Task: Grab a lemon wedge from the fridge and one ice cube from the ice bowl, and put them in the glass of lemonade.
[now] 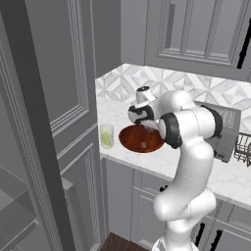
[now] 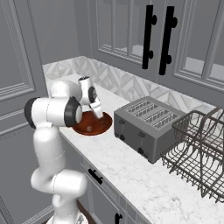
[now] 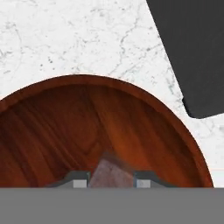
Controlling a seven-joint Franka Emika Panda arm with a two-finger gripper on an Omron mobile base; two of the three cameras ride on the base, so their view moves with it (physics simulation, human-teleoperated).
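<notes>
End effector (image 3: 112, 183) low inside reddish-brown ice bowl (image 3: 65, 127) on marble tabletop (image 3: 65, 39), fingertips (image 3: 79, 183) closed against pale ice cube (image 3: 111, 173) between them. Glass of lemonade (image 1: 107, 136) just beside bowl.

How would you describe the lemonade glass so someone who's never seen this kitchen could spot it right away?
Find the white marble counter under the grey cabinets and follow it to its left end, beside the tall panelled wall. There, left of the reddish-brown bowl, stands the glass. It is the one clear, upright tumbler there, holding pale yellow-green liquid, and far narrower than the bowl.
</notes>
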